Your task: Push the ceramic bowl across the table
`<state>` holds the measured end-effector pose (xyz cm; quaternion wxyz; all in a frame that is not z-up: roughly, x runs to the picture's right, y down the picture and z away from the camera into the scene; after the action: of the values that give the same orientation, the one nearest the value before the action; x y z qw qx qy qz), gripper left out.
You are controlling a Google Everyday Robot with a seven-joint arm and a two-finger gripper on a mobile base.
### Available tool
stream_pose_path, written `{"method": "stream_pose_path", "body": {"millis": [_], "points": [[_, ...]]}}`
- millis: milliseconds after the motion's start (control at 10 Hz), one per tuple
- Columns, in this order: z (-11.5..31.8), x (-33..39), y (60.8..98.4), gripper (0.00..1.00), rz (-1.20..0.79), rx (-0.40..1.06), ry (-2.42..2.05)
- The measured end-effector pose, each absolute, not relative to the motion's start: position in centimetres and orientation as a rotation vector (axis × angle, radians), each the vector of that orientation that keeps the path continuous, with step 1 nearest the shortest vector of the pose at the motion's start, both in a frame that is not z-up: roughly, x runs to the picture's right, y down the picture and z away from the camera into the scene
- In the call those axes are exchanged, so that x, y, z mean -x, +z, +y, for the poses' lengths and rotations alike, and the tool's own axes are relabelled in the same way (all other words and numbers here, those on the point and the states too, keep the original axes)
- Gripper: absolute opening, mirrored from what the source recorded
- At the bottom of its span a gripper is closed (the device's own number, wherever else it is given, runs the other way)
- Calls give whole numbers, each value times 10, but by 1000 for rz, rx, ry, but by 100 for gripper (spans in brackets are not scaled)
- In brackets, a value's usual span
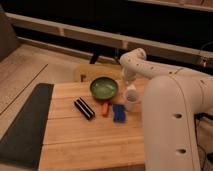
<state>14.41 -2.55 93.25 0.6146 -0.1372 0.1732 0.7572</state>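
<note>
**A:** Where is the bowl?

**B:** The bowl (104, 88) sits upright near the far edge of the table (90, 142), roughly midway along it. It is dark green outside and a paler, glossy green within.

**A:** And the gripper?

**B:** The gripper (128, 83) hangs at the end of the white arm (136, 59), which bends down from an elbow above the far edge. It is just to the right of the bowl's rim and just above a small white cup (131, 101). I cannot tell whether it touches the bowl.

**A:** Clenched or released?

**B:** I cannot tell that either. It blends into the arm behind it.

**A:** What else is on the table?

**B:** Three small things lie in a row in front of the bowl. A black bar (84, 108) lies at a slant on the left, an orange piece (105, 108) is in the middle, and a blue block (119, 113) is on the right, just beside the cup.

**A:** And round about?

**B:** A dark grey mat (25, 125) runs along the table's left side. The robot's white body (175, 125) fills the lower right and covers that end of the table.
</note>
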Motion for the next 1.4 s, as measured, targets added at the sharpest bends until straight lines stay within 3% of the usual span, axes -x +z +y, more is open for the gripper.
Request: {"method": "stream_pose_path", "body": {"millis": [1400], "points": [[-27, -109, 997, 0, 345, 394, 1679]]}}
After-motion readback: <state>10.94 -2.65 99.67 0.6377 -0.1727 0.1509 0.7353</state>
